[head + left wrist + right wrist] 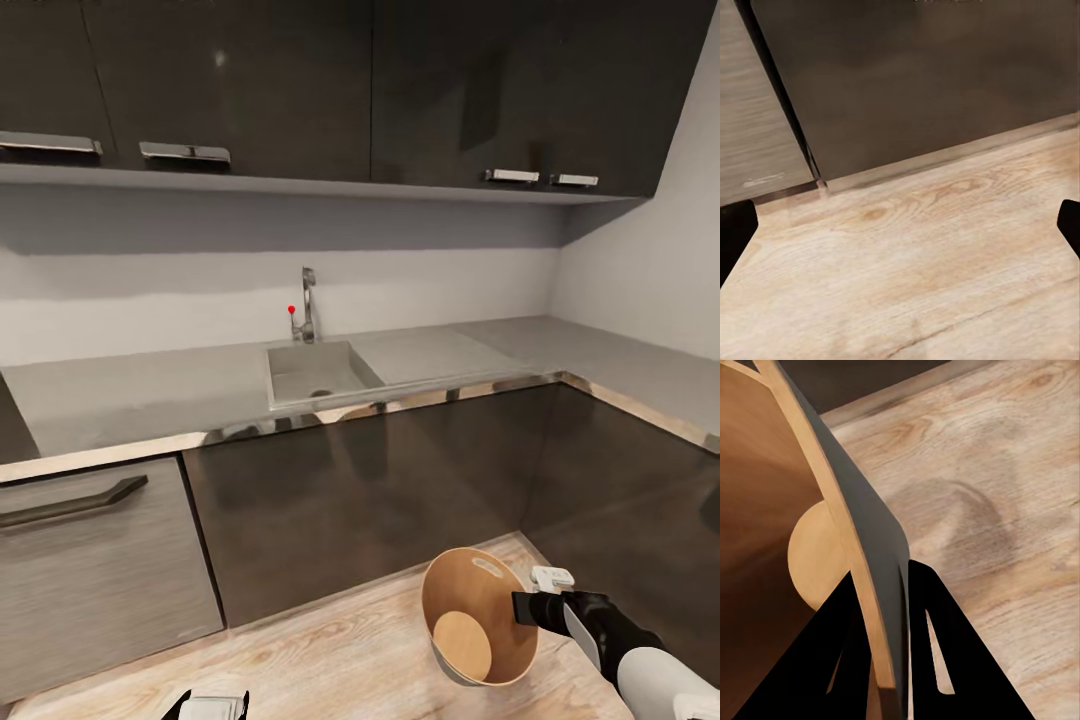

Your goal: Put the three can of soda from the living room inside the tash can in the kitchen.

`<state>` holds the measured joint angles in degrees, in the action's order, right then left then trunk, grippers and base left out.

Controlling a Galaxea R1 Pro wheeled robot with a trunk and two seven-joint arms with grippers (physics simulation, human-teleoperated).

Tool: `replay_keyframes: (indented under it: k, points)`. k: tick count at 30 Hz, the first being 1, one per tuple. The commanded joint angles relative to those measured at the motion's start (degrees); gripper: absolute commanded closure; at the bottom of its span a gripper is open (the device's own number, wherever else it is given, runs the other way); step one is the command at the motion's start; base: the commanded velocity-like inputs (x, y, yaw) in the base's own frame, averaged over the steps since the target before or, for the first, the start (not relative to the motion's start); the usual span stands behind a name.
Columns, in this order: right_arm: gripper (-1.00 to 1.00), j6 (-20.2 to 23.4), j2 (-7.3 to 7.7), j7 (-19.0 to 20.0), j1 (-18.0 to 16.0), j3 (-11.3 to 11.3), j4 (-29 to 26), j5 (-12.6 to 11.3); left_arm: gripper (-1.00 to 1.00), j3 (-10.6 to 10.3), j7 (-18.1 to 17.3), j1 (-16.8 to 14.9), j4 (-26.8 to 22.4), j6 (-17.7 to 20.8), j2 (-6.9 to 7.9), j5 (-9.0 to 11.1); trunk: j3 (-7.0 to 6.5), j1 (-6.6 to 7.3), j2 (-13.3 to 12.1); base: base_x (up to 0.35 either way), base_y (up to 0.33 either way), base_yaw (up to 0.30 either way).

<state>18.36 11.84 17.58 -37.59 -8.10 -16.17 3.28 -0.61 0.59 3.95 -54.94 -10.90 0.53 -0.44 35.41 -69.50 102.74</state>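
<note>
The tash can (478, 618), a tapered pail that is grey outside and tan inside, hangs tilted over the wood floor with its mouth toward my head camera. Its round bottom shows bare. My right gripper (526, 607) is shut on the rim beside the oval handle slot. In the right wrist view the two dark fingers (832, 660) straddle the tash can's wall (874, 547), one inside and one outside, with the right gripper (894, 660) closed on it. My left gripper (210, 706) sits low at the picture's edge, and the left gripper (900, 229) is open over bare floor. The can of soda are out of view.
This is the kitchen. A grey counter (140, 400) with a sink (318, 372) and tap (307, 305) runs ahead and turns along the right wall. Dark base cabinets (380, 490) stand close in front, and a drawer front with a handle (70, 503) is at left. Wood floor (330, 650) lies below.
</note>
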Motion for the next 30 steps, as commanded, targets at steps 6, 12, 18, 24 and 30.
replay_keyframes:
  k: [6, 12, 18, 24, 30]
  points:
    - [1.0, 0.25, -0.05, 0.26, -0.02, -0.19, -0.09, -0.56, -1.0, 0.0, 0.02, 0.0, 0.06, 0.0, 0.0, 0.0, -0.73, 1.33, -2.42, 0.0, 0.0, 0.0]
    - [1.0, 0.28, -0.06, 0.26, -0.02, -0.17, -0.09, -0.56, -1.0, 0.0, 0.03, 0.0, 0.09, 0.0, 0.0, -0.06, -1.43, 2.64, -4.82, 0.0, 0.0, 0.0]
    - [1.0, 0.28, -0.06, 0.27, -0.02, -0.17, -0.09, -0.56, -1.0, 0.0, 0.01, 0.0, 0.03, 0.0, 0.0, -0.03, -2.13, 3.96, -7.23, 0.0, 0.0, 0.0]
    - [1.0, 0.23, -0.06, 0.31, -0.02, -0.24, -0.09, -0.56, -1.0, 0.01, -0.03, 0.0, -0.05, 0.0, 0.0, 0.02, -2.83, 5.28, -9.64, 0.0, 0.0, 0.0]
    - [1.0, 0.19, -0.06, 0.34, -0.02, -0.25, -0.09, -0.56, -1.0, 0.03, -0.05, 0.07, -0.17, -0.02, 0.0, 0.04, -3.53, 6.6, -12.04, 0.0, 0.0, 0.0]
